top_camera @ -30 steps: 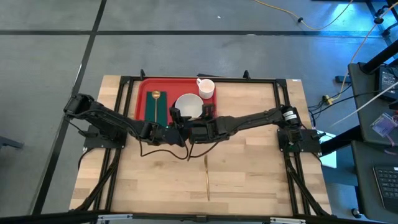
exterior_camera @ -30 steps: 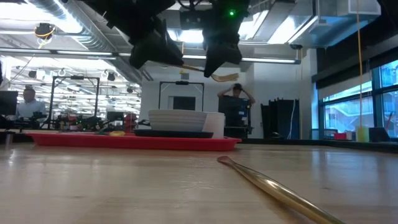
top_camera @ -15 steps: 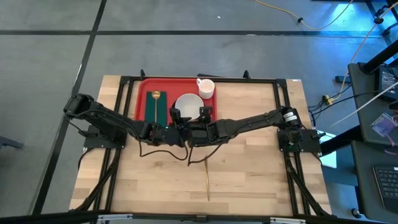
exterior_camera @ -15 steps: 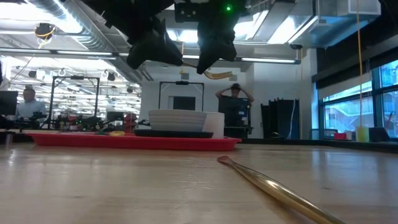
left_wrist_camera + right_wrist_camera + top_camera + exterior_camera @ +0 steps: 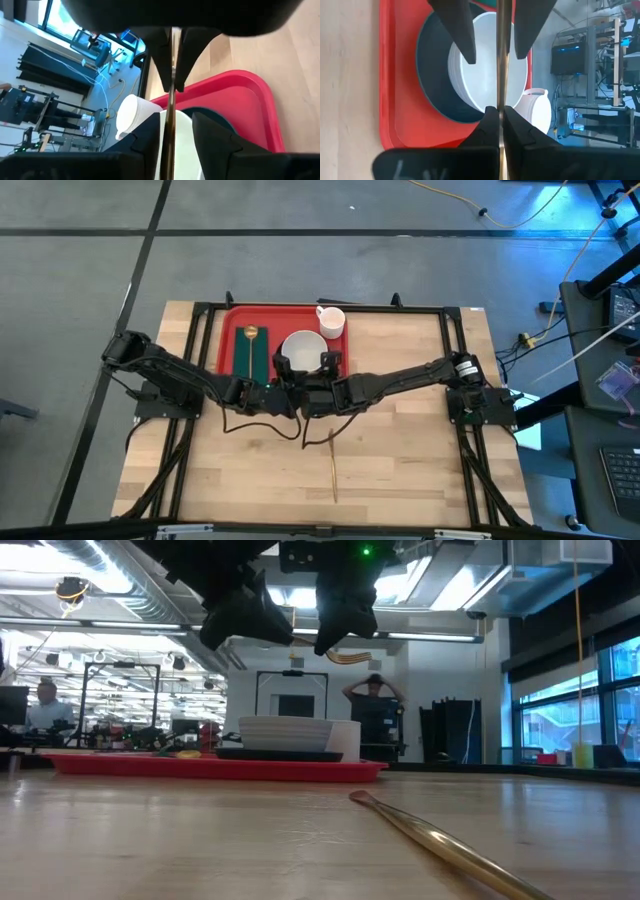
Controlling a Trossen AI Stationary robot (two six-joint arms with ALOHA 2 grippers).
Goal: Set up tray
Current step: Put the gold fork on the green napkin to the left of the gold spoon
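Observation:
The red tray (image 5: pixel 232 320) lies at the table's far side. It carries a white bowl (image 5: pixel 303 348) on a dark plate, a white cup (image 5: pixel 331 320) and a dark green napkin (image 5: pixel 258 360) with a gold spoon (image 5: pixel 249 340) on it. Both grippers meet above the tray's near rim. My right gripper (image 5: pixel 498 107) is shut on a thin gold utensil (image 5: pixel 502 50). My left gripper (image 5: pixel 175 117) is open, with a finger on either side of the same utensil (image 5: pixel 171 75) and not touching it. In the low view, the left gripper (image 5: pixel 245 615) and right gripper (image 5: pixel 340 610) hang high above the table. My right gripper pinches the gold utensil's thin shaft (image 5: pixel 500 102) between its two fingers. It reaches in tilted downward from the table's right, and the shaft runs straight out ahead along the fingers. The utensil is lifted clear, above the bowl and the tray's near rim.
A second long gold utensil (image 5: pixel 333 470) lies flat on the bare wood near the table's near edge, also visible in the low view (image 5: pixel 440 840). A black frame (image 5: pixel 200 315) borders the table. People stand in the room beyond the table.
My right gripper has shifted slightly toward the table's left, closer to the left gripper. The utensil's gold end under it has moved along with it.

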